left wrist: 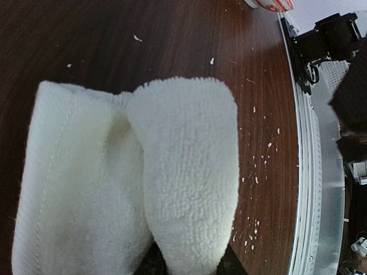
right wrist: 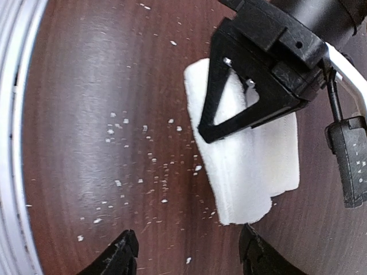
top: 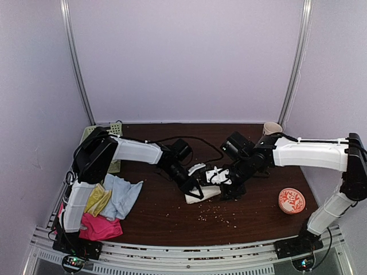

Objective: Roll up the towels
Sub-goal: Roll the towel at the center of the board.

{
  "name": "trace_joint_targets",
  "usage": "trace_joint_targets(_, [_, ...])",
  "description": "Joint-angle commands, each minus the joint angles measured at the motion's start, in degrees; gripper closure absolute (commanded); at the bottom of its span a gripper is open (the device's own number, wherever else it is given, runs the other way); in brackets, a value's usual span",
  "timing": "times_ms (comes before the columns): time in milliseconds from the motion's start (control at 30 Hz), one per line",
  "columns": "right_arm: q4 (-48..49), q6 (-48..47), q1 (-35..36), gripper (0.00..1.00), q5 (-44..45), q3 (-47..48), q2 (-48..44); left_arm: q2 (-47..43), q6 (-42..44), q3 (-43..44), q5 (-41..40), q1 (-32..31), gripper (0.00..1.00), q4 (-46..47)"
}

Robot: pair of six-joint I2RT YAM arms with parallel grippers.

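Note:
A cream-white towel (top: 202, 193) lies partly rolled at the middle of the table. My left gripper (top: 193, 187) is shut on it. In the left wrist view a thick rounded fold of that towel (left wrist: 189, 189) runs down into my left gripper (left wrist: 189, 267), whose jaws are mostly covered by it. My right gripper (top: 228, 189) sits just right of the towel. In the right wrist view the right gripper (right wrist: 189, 258) stands open over bare wood, and the towel (right wrist: 252, 172) lies just beyond its right fingertip (right wrist: 258, 258). A black left finger (right wrist: 207, 133) lies across the towel. Pale blue (top: 123, 195), yellow-green (top: 97, 199) and hot-pink (top: 102, 227) towels lie heaped at the left.
A pale green slotted basket (top: 116, 128) stands at the back left behind the left arm. A paper cup (top: 272, 127) is at the back right, and a round orange-red disc (top: 292, 200) lies at the right. White crumbs (top: 212, 213) speckle the wood in front of the towel.

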Motion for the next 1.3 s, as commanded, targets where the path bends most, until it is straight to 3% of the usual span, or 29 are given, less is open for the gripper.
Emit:
trace_joint_targets(0, [13.54,-3.00,1.25,0.37,9.45,-1.40,2.18,4.64,-0.27,-1.47,-4.76,-0.58,0.77,-7.54])
trace_joint_targets(167, [18.56,-4.51,1.48,0.36,10.47,-2.45,7.04,4.73,-0.02,-1.43,-5.24,-0.27,0.75,-7.55])
trace_joint_targets(300, [20.16,-6.63,1.49,0.42,8.94,-2.75,11.21,4.73,0.46,-1.04,-6.30,-0.31,0.71,-8.01])
trace_joint_targets(400, [17.79,-7.46,1.50,0.58,7.92,-1.70,14.47,4.22,0.95,-1.10,-7.06,-0.13,0.70,-8.59])
trace_joint_targets(467, [16.57,-7.07,1.50,0.73,7.06,-1.18,15.10,3.40,0.56,-1.44,-7.50,-0.01,0.62,-8.34])
trace_joint_targets(633, [10.62,-7.83,1.41,0.88,2.45,0.17,15.78,-2.23,-1.79,-3.98,-7.54,1.30,0.54,-3.99])
trace_joint_targets(833, [2.27,-6.58,1.37,0.92,-1.48,3.18,19.02,-10.10,-1.61,-8.47,-12.61,4.71,0.45,-3.07])
trace_joint_targets(900, [-1.32,-5.88,1.05,0.92,-4.39,5.33,20.85,-12.27,-1.57,-10.15,-15.08,5.65,0.38,-3.07])
trace_joint_targets(1033, [-7.33,-4.39,-0.49,0.92,-8.97,10.70,25.31,-18.36,-2.60,-14.02,-23.16,6.50,0.40,-0.84])
trace_joint_targets(1267, [-16.26,-2.30,-4.88,0.92,-14.28,21.23,35.43,-34.58,-4.16,-22.24,-36.86,5.80,0.40,11.45])
